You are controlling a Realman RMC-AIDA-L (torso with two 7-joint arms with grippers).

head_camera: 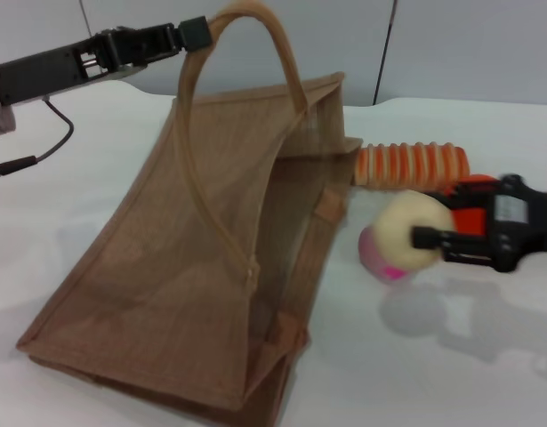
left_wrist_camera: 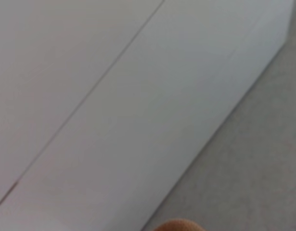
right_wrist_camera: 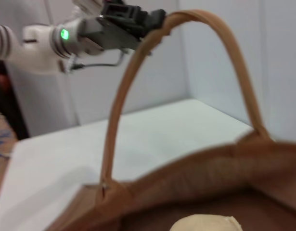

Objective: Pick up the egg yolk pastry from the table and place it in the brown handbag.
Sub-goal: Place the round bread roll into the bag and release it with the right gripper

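Observation:
The brown handbag (head_camera: pixel 211 267) stands on the white table, its mouth facing right. My left gripper (head_camera: pixel 198 37) is shut on the top of one looped handle (head_camera: pixel 282 62) and holds it up. My right gripper (head_camera: pixel 426 237) is shut on the egg yolk pastry (head_camera: pixel 414 229), a pale cream bun held above the table just right of the bag's mouth. In the right wrist view the pastry (right_wrist_camera: pixel 205 224) sits at the bottom edge before the open bag (right_wrist_camera: pixel 210 173), with the raised handle (right_wrist_camera: pixel 123 96) and the left gripper (right_wrist_camera: pixel 133 19) beyond. The left wrist view shows only a sliver of handle (left_wrist_camera: pixel 179 225).
A pink round ball (head_camera: pixel 382 258) lies just below and left of the held pastry. A long orange-striped bread roll (head_camera: pixel 411 165) lies behind it against the bag's far corner. A cable (head_camera: pixel 24 162) runs at the far left. White walls (left_wrist_camera: pixel 138 96) stand behind the table.

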